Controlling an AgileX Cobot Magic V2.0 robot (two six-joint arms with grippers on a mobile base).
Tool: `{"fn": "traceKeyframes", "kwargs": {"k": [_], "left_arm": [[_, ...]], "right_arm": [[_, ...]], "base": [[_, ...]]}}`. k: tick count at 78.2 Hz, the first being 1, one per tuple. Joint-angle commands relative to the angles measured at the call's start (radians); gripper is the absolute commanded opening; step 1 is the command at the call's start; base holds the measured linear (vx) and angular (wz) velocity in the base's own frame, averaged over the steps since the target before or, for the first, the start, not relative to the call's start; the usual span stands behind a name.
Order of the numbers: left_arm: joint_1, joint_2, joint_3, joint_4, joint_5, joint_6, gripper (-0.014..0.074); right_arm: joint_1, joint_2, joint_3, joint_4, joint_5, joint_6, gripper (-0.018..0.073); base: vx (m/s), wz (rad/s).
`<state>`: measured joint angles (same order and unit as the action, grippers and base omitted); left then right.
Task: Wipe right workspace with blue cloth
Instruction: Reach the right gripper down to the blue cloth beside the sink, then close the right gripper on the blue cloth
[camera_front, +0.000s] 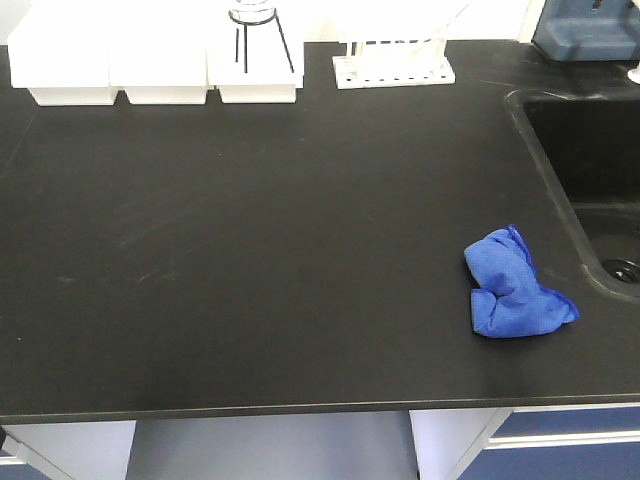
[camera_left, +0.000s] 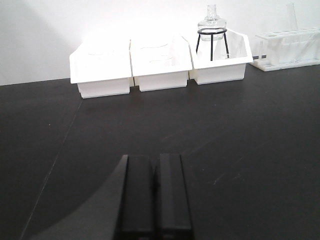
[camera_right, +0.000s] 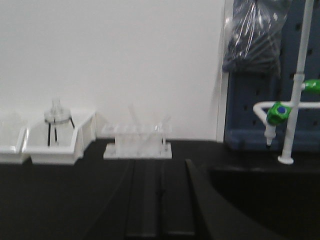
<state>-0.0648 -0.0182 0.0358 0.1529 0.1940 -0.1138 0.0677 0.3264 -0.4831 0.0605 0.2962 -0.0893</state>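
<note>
The blue cloth (camera_front: 515, 285) lies crumpled on a black counter (camera_front: 260, 230), near its front right and just left of the sink. Nothing is touching it. My left gripper (camera_left: 155, 159) hovers low over bare counter, facing the white bins, with its jaws pressed together and nothing between them. Over the same counter, my right gripper (camera_right: 161, 165) points at the tube rack, its jaws also shut and empty. Neither gripper appears in the front view, and the cloth is in neither wrist view. The right workspace is in view.
Three white bins (camera_front: 160, 65) line the back edge, one holding a glass flask on a wire stand (camera_left: 212, 31). A clear tube rack (camera_front: 393, 68) sits beside them. A sink basin (camera_front: 590, 170) is sunk in at the right, with a green-tipped tap (camera_right: 276, 114) behind.
</note>
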Motion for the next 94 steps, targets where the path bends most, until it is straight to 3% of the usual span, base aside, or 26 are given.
{"fn": "traceKeyframes", "kwargs": {"k": [1, 21, 44, 54, 77, 84, 94], "left_arm": [[-0.007, -0.010, -0.028, 0.000, -0.084, -0.002, -0.0006], [-0.007, -0.010, -0.028, 0.000, -0.084, -0.002, -0.0006], [-0.007, -0.010, -0.028, 0.000, -0.084, -0.002, -0.0006], [-0.007, -0.010, -0.028, 0.000, -0.084, -0.002, -0.0006], [-0.007, -0.010, -0.028, 0.000, -0.084, -0.002, -0.0006], [-0.007, -0.010, -0.028, 0.000, -0.084, -0.002, -0.0006], [-0.007, -0.010, -0.028, 0.000, -0.084, -0.002, -0.0006]], "right_arm": [[0.018, 0.135, -0.130, -0.001, 0.056, -0.031, -0.0008], [0.018, 0.451, -0.290, 0.045, 0.342, -0.031, -0.0008], [0.018, 0.696, -0.288, 0.063, 0.409, -0.163, 0.0049], [0.018, 0.776, -0.288, 0.067, 0.411, -0.160, 0.0174], [0.018, 0.929, -0.288, 0.071, 0.350, -0.158, 0.0645], [0.018, 0.977, -0.288, 0.071, 0.308, -0.158, 0.0718], [0.018, 1.054, -0.288, 0.078, 0.228, -0.158, 0.0722]], "base": [[0.00, 0.00], [0.00, 0.00], [0.00, 0.00], [0.00, 0.00], [0.00, 0.00], [0.00, 0.00], [0.00, 0.00]]}}
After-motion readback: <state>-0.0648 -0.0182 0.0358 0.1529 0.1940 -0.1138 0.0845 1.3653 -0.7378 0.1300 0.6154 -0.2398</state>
